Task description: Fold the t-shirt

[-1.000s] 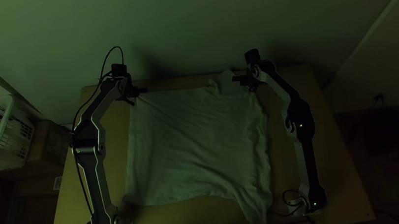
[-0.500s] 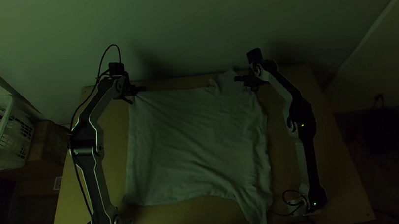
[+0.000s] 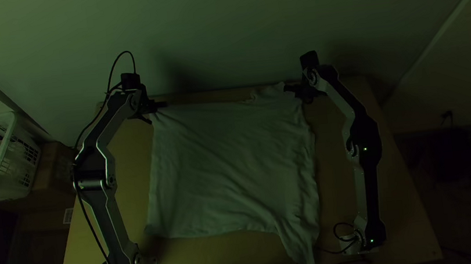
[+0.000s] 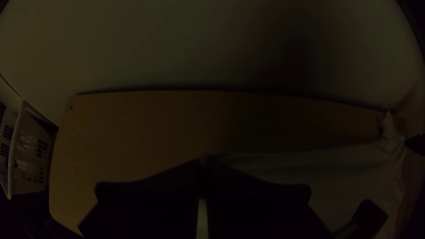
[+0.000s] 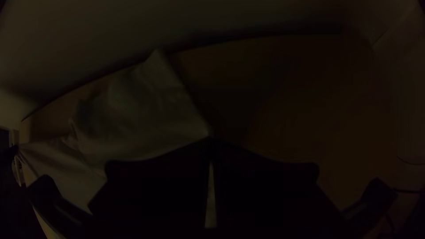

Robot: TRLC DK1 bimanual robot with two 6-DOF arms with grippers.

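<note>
The pale t-shirt (image 3: 233, 161) lies spread and lightly wrinkled on the table, one part trailing toward the near edge. At its far left corner is my left gripper (image 3: 152, 113), shut on the cloth; in the left wrist view the left gripper (image 4: 203, 161) pinches an edge of the t-shirt (image 4: 345, 170). My right gripper (image 3: 296, 91) is at the far right part of the shirt. From the right wrist view, the right gripper (image 5: 211, 140) has its fingertips together on a fold of the t-shirt (image 5: 141, 115), with one corner lying beyond toward the wall.
A white basket (image 3: 8, 161) holding cloth stands beyond the table's left side. The wall rises behind the table's far edge. Bare tabletop (image 3: 396, 214) lies around the right arm's base, and cables run along the near edge.
My left gripper has moved left and my right gripper right, drawing the shirt's far corners apart. The far edge looks straighter, and the trailing part near the front has drawn slightly away from the near edge.
</note>
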